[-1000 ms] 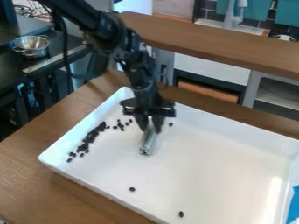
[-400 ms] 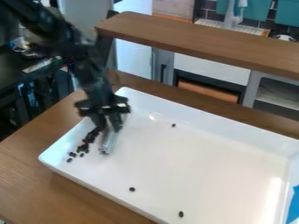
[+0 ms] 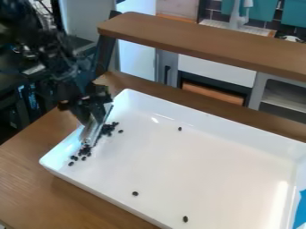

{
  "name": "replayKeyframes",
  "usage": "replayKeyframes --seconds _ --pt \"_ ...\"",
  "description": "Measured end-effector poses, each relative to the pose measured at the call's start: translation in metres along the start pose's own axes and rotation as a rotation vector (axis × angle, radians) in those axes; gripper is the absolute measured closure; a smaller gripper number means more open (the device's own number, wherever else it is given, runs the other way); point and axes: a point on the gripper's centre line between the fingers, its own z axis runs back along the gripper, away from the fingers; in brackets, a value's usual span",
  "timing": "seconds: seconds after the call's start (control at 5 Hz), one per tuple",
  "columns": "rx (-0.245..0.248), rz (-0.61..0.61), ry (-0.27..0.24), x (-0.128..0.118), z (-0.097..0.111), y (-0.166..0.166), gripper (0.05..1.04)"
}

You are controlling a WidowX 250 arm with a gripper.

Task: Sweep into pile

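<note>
Gripper [image 3: 92,118] shifted toward tray wall [image 3: 58,154], bar [image 3: 90,134] slanted.

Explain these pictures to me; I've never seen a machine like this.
The black machine is a robot arm, coming in from the upper left. At its end, two jaws hold a silvery tool, its tip low in a white tray on a wooden table. The view comes from a fixed camera looking down at a slant.

In the tray lie small dark pieces, rather like beans. Most form a loose band near the tray's left side in the picture, beside the tool. Three lie apart: one towards the back and two nearer the camera. The job is to sweep them into a pile, so those strays probably still need gathering.
</note>
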Motion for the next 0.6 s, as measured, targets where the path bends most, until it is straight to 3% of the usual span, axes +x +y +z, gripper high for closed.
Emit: replayKeyframes --seconds 0.2,0.4,0.6 --pt "-0.074 -0.033 -0.010 -0.006 0.007 -0.029 0.736" --pt "-0.075 -0.085 0.014 -0.015 -0.006 -0.080 0.736" --pt "-0.031 -0.139 0.034 -0.026 -0.025 -0.130 0.736"
